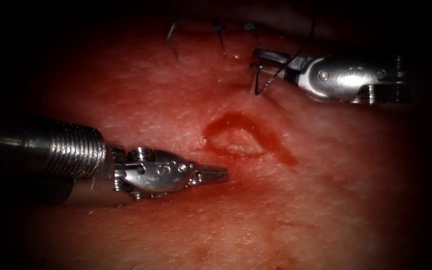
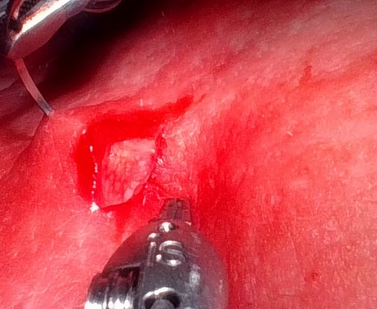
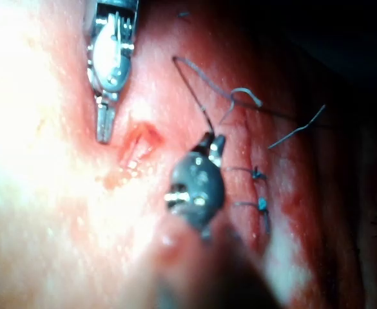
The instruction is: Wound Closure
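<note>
At lower left, the left claw [image 1: 220, 175] is pressed together, holding nothing, just left of the cut [image 1: 238, 140], an open oval ringed by red fluid. At upper right, the right claw [image 1: 262, 58] pinches the needle [image 1: 276, 75]; keeping the thread gently taut seems wise. I can make out the needle.

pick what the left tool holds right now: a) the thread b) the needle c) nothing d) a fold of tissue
c: the left tool has its jaws shut and bare beside the open cut, while the thread hangs at the right tool.
</note>
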You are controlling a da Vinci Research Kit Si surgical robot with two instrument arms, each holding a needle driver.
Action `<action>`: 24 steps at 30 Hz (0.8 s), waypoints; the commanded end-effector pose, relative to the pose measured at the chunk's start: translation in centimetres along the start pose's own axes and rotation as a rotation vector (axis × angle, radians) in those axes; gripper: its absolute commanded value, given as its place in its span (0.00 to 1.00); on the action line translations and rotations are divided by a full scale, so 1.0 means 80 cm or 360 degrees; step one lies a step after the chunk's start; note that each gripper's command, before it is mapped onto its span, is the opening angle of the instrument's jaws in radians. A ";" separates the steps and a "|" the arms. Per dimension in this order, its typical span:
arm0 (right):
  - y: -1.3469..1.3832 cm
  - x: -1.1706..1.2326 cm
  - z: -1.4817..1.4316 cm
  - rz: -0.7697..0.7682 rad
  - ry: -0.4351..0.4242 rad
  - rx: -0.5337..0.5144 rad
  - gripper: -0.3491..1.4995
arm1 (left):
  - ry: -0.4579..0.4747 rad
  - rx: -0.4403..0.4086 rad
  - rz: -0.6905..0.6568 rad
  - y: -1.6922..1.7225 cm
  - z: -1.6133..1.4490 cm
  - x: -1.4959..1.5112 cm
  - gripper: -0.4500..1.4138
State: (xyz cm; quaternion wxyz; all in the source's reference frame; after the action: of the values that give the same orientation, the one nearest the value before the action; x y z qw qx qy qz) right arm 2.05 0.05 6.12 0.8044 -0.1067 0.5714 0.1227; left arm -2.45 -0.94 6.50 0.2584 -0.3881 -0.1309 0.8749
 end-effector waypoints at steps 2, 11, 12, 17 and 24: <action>0.0000 0.0000 0.0011 -0.0021 0.0005 0.0000 0.00 | 0.0002 -0.0001 0.0001 0.0001 0.0010 0.0000 0.11; 0.0001 0.0000 0.0011 -0.0010 0.0010 -0.0009 0.00 | 0.0002 -0.0002 0.0002 0.0001 0.0009 -0.0001 0.11; 0.0001 0.0000 0.0012 0.0027 0.0010 -0.0011 0.00 | 0.0002 -0.0002 0.0002 0.0001 0.0009 0.0000 0.11; 0.0007 -0.0004 0.0014 0.0308 -0.0020 -0.0049 0.00 | 0.0001 -0.0002 0.0002 0.0002 0.0009 0.0000 0.11; 0.0017 -0.0014 0.0024 0.0725 -0.0140 -0.0089 0.00 | 0.0001 -0.0002 0.0001 0.0002 0.0009 0.0000 0.11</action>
State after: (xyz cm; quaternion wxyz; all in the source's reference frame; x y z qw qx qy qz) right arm 2.06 0.21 6.25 0.7764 0.0127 0.5385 0.3272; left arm -2.45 -0.94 6.49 0.2579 -0.3884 -0.1313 0.8749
